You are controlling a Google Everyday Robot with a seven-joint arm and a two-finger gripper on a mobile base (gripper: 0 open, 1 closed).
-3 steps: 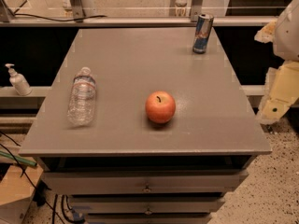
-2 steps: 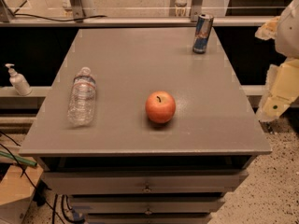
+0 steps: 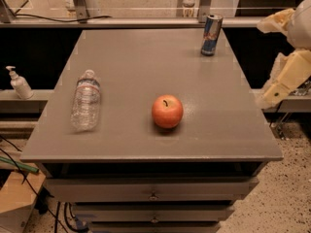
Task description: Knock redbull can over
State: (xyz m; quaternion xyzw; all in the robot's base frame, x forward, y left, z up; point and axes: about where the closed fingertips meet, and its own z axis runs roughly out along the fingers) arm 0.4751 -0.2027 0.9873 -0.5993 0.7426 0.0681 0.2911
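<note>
The redbull can (image 3: 212, 34) stands upright near the far right corner of the grey table (image 3: 146, 57). It is slim, blue and silver, with a silver top. My gripper (image 3: 271, 93) is cream-coloured and hangs off the table's right edge, about level with the table's middle. It is well in front of the can and to its right, touching nothing.
A red apple (image 3: 167, 111) sits near the table's middle front. A clear plastic water bottle (image 3: 86, 99) lies on its side at the left. A soap dispenser (image 3: 19, 83) stands on a shelf left of the table. Drawers are below the tabletop.
</note>
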